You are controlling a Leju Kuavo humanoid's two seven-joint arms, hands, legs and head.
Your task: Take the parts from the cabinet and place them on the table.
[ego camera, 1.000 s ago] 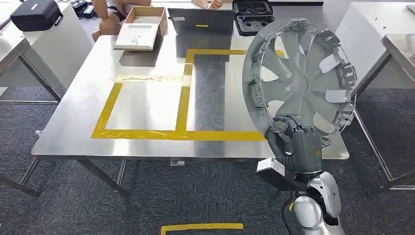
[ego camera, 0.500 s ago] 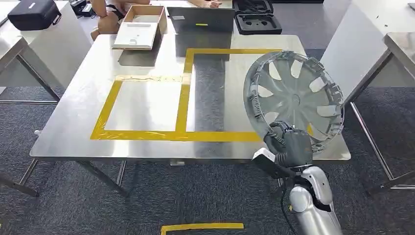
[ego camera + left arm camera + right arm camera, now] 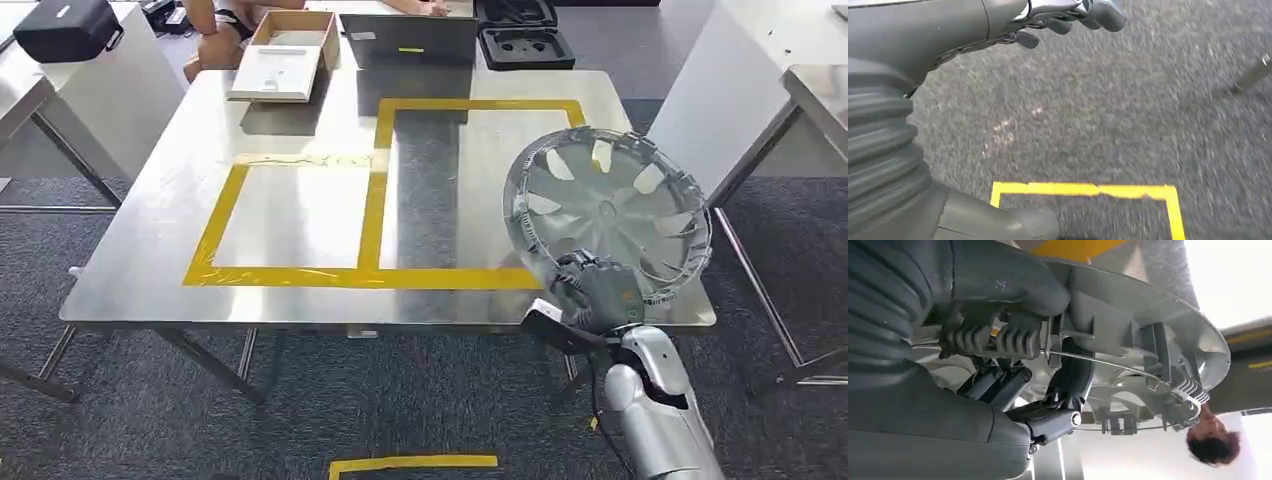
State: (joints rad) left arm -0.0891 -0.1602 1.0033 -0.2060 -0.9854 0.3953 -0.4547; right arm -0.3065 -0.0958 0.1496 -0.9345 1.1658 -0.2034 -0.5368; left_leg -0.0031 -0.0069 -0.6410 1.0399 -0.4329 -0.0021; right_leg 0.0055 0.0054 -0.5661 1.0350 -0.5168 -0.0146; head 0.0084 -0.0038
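Note:
A silver-grey wheel cover (image 3: pixel 610 215) hangs tilted, its hollow back toward me, over the front right part of the steel table (image 3: pixel 300 215). My right hand (image 3: pixel 600 295) grips its lower rim from below. In the right wrist view the fingers (image 3: pixel 1013 340) clamp the ribbed rim of the wheel cover (image 3: pixel 1148 315). Yellow tape (image 3: pixel 375 200) marks two rectangles on the tabletop; the cover overlaps the right one's front corner. My left hand (image 3: pixel 923 60) hangs over the carpet, its fingers (image 3: pixel 1068 20) apart from the thumb and holding nothing.
At the table's far edge stand a cardboard box (image 3: pixel 285 55), a laptop (image 3: pixel 410 40) and an open black case (image 3: pixel 525 45). A person (image 3: pixel 215 30) sits behind them. Another table (image 3: pixel 810 90) stands to the right. Yellow tape (image 3: pixel 412 463) marks the floor.
My right arm has carried the wheel cover forward and lower, from close to the camera to just over the table's front right part. The view has shifted slightly.

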